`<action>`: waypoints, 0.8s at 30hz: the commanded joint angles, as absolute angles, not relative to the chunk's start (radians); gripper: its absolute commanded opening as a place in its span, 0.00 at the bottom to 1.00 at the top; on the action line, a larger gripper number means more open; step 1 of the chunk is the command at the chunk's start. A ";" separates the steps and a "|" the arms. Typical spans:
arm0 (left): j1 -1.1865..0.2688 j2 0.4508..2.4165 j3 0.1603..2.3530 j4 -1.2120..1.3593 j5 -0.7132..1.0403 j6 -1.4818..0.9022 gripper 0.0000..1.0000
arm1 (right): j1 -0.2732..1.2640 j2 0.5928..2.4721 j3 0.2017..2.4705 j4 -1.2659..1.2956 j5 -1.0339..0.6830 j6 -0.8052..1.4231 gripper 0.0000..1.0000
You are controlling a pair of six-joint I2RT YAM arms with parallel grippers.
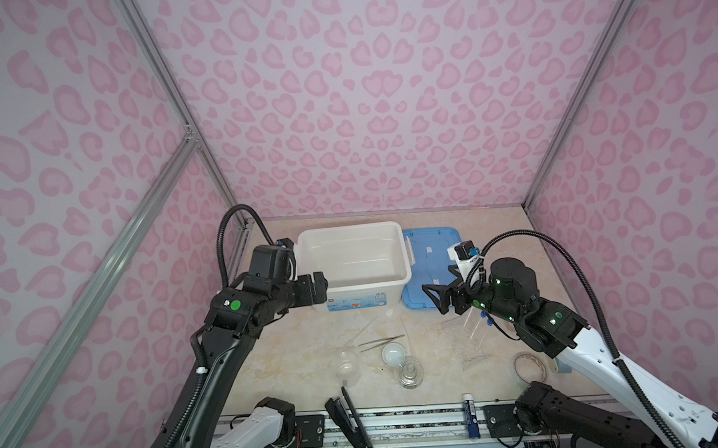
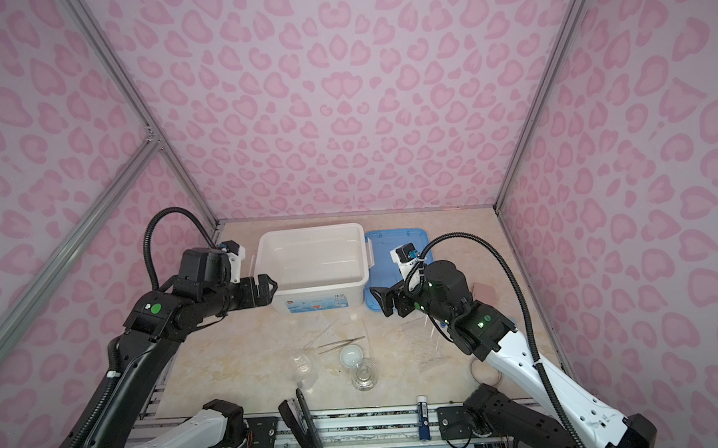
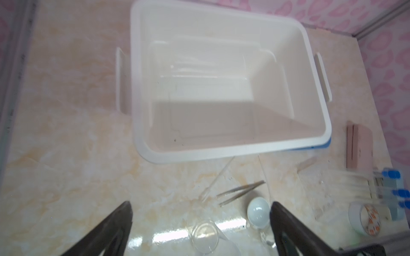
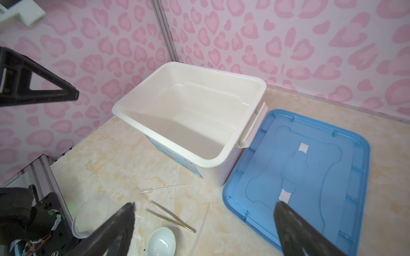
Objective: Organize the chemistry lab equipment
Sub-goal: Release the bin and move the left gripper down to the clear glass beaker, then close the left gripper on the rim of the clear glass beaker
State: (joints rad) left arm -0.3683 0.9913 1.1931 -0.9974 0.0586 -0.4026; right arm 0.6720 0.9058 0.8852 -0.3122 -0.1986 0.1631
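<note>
Progress check: going by how it all lies, pretty much nothing is sorted yet.

In both top views the white plastic bin (image 1: pixel 364 284) (image 2: pixel 322 282) sits open, with its blue lid (image 1: pixel 429 247) flat against its right side. The gear is out on the marbled desk (image 1: pixel 296 361) in front of the bin:
- thin metal tweezers (image 1: pixel 381 342)
- a glossy white bowl (image 1: pixel 393 352)
- a squat glass jar (image 1: pixel 411 372)
- a clear flask (image 1: pixel 347 365)
- a skinny dropper (image 1: pixel 364 331)

Off the bin's front-right are the blue-capped tubes (image 1: pixel 485 317), half hidden under the right arm. The left gripper (image 1: pixel 322 287) hangs at the bin's front-left corner. The right gripper (image 1: pixel 432 300) is off its front-right corner, over the lid's edge. Both are spread wide and hold nothing. The stapler (image 1: pixel 349 421) and stick (image 1: pixel 470 415) lie farthest from the bin, and I'd guess they stay out.

Left wrist view: the left gripper (image 3: pixel 200 203) is wide apart and empty. The bin (image 3: pixel 221 155) is smooth and shiny inside. There are a few faint glints on its floor, and I can't tell if something clear lies there. In front of it are the tweezers (image 3: pixel 239 191), bowl (image 3: pixel 258 216) and flask (image 3: pixel 205 237). Off to its front-right are the see-through rack (image 3: pixel 317 190), three tubes (image 3: pixel 397 192) and the tape (image 3: pixel 363 218).

Right wrist view: the right gripper (image 4: pixel 205 205) is also gaping, with nothing in it. The bin (image 4: pixel 159 138) looks bare from here. The lid (image 4: pixel 321 166) is translucent blue with ribbed edges. The tweezers (image 4: pixel 173 216), bowl (image 4: pixel 162 242) and a dropper (image 4: pixel 165 188) lie in front of the bin.

Left to do, I reckon: everything glass, metal and clear goes into the bin. Those thin, see-through bits look fiddly to pick off a flat desk.
</note>
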 commanded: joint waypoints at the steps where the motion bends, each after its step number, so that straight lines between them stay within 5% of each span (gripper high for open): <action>1: -0.427 0.910 1.073 -0.965 0.130 -0.556 0.97 | 0.731 0.888 0.852 -0.315 -0.185 0.139 0.98; 13: -0.793 0.928 0.856 -0.962 -0.142 -0.797 0.97 | 0.933 0.947 0.785 -0.219 -0.036 0.178 0.98; 24: -0.966 0.965 0.732 -0.852 -0.157 -0.947 0.97 | 0.960 1.012 0.807 -0.213 -0.003 0.166 0.98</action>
